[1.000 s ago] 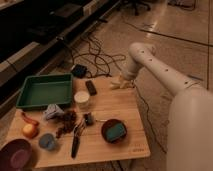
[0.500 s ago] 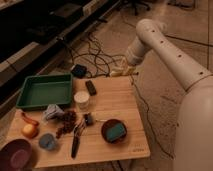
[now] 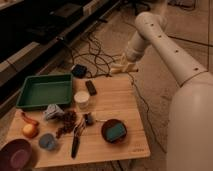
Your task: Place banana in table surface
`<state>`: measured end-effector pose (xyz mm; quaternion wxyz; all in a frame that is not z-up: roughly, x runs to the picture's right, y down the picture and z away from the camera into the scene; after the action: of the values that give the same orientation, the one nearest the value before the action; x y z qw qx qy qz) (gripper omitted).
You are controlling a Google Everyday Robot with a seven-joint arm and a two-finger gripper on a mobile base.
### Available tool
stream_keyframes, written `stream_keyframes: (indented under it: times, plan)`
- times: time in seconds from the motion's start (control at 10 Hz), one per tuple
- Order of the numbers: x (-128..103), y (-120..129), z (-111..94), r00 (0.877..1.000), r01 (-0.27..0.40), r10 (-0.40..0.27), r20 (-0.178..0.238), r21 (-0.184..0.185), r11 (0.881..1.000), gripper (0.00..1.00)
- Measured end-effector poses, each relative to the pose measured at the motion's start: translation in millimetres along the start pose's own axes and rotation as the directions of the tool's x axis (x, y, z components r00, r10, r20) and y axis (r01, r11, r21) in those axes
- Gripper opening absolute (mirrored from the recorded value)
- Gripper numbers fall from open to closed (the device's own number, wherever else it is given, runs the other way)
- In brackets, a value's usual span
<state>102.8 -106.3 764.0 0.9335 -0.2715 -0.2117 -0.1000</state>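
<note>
The table surface (image 3: pixel 127 102) is a light brown wooden top in the lower left of the camera view. My gripper (image 3: pixel 122 65) hangs at the end of the white arm (image 3: pixel 165 45), high above the far part of the table. A pale yellowish shape sits at the gripper tip; I cannot tell whether it is the banana. No banana shows lying on the table.
On the table are a green tray (image 3: pixel 42 90), a white cup (image 3: pixel 81 99), a black bar (image 3: pixel 91 87), a dark bowl with a teal sponge (image 3: pixel 114 131), an orange fruit (image 3: pixel 30 130), a red-orange curved item (image 3: pixel 29 119), a purple bowl (image 3: pixel 15 154), a blue cup (image 3: pixel 47 141) and a black tool (image 3: pixel 76 142). Cables (image 3: pixel 95 57) lie on the floor behind.
The gripper has risen, and the arm has swung upward. The things on the table have not moved.
</note>
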Motion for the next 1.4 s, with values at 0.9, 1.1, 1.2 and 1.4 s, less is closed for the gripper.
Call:
stream_keyframes:
  times: [0.9,1.1,1.2,1.4]
  plan:
    - [49.1,27.4,181.9,0.999,-0.022,0.018,-0.031,-0.11,0.994,0.0]
    - [54.5,43.7,221.1,0.997,-0.023,0.015,-0.077,-0.111,0.994,0.03]
    - [54.4,47.1,228.4,0.996,-0.02,0.011,-0.084,-0.114,0.993,0.03]
    - [52.5,46.2,229.2,0.997,-0.017,0.008,-0.083,-0.113,0.993,0.03]
